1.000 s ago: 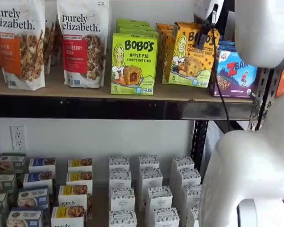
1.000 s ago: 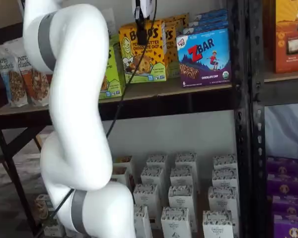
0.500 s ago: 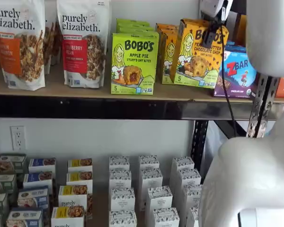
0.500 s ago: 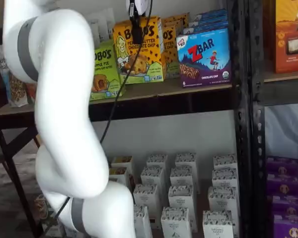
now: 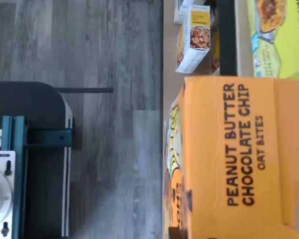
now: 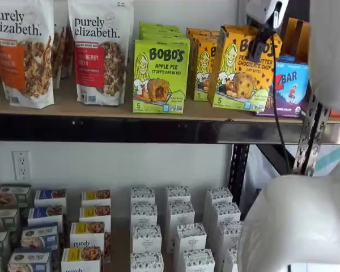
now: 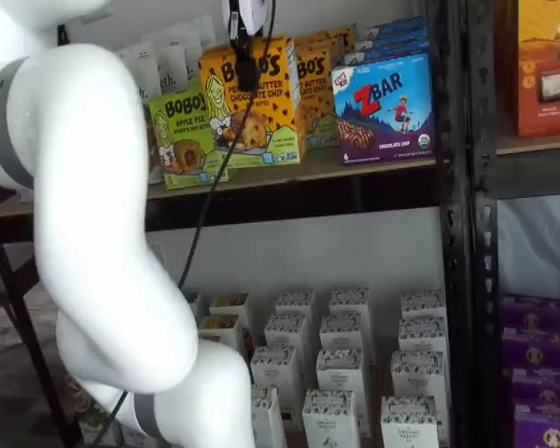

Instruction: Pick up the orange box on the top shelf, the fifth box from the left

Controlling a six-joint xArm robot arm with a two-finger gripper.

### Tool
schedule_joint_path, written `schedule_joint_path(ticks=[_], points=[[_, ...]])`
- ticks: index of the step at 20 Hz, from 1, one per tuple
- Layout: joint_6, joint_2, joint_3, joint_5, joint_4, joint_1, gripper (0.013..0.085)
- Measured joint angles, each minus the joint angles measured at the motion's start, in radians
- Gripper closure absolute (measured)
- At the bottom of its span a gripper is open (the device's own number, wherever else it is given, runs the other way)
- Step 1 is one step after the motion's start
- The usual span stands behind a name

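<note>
The orange box [image 6: 241,71] marked "BOBO'S Peanut Butter Chocolate Chip" is held upright, a little tilted, in front of the top shelf [image 6: 102,110]. It also shows in a shelf view [image 7: 261,103] and fills much of the wrist view [image 5: 234,154], seen from its top side. My gripper [image 6: 260,45] comes down from above with its black fingers closed on the box's upper part; it also shows in a shelf view [image 7: 245,65]. The box stands forward of the other orange cartons [image 6: 199,62] left in its row.
A lime-green Apple Pie carton [image 6: 160,76] stands left of the held box and a blue ZBar box [image 7: 383,107] right of it. Granola bags [image 6: 99,51] stand further left. A black upright [image 7: 453,187] rises at the right. Small cartons [image 6: 175,226] fill the lower level.
The gripper has carried the orange box out from its row, away from the ZBar box and towards the cameras. The arm has swung with it.
</note>
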Motion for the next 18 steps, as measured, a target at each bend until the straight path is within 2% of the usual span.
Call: schedule_joint_path(ticks=[8,18], points=[[-0.031,-0.091,0.067,0.031,0.009,-0.039,0.065],[-0.078,-0.188,0.156,0.052,-0.01,-0.081,0.065]])
